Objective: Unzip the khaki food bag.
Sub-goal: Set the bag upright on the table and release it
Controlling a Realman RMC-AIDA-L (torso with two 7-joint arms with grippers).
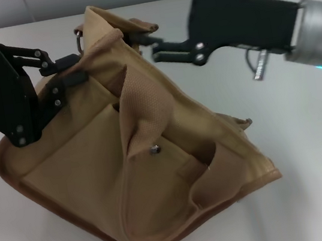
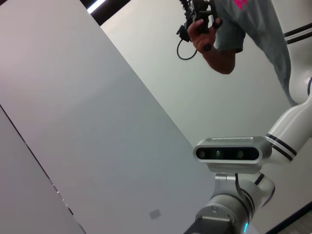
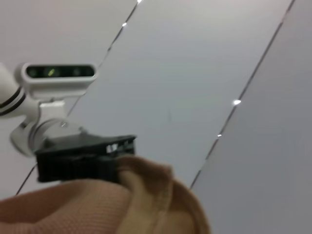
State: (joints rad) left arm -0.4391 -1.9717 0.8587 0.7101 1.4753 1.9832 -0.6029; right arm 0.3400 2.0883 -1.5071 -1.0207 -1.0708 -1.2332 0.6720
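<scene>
Roughly in the middle of the white table (image 1: 311, 152): the khaki food bag (image 1: 92, 185), soft tan canvas with a woven texture, darker brown trim along the bottom edge, slumped and tilted. Across the front, a wide webbing handle (image 1: 138, 109) with a dimpled weave, folded down over a flat pocket; on that pocket a small silver snap (image 1: 155, 149). At the top back corner a metal ring (image 1: 80, 40).

On the left, the left gripper (image 1: 69, 70), black and angular with silver bolts, fingers closed tight on the upper left edge of the bag, the cloth pinched between them. On the right, the right gripper (image 1: 156, 48), reaching from the grey metal arm to the top rim of the bag; black fingers wide open at the fabric near the zipper line, not clenched on anything. Up close in the right wrist view, a tan fabric fold (image 3: 146, 204).
</scene>
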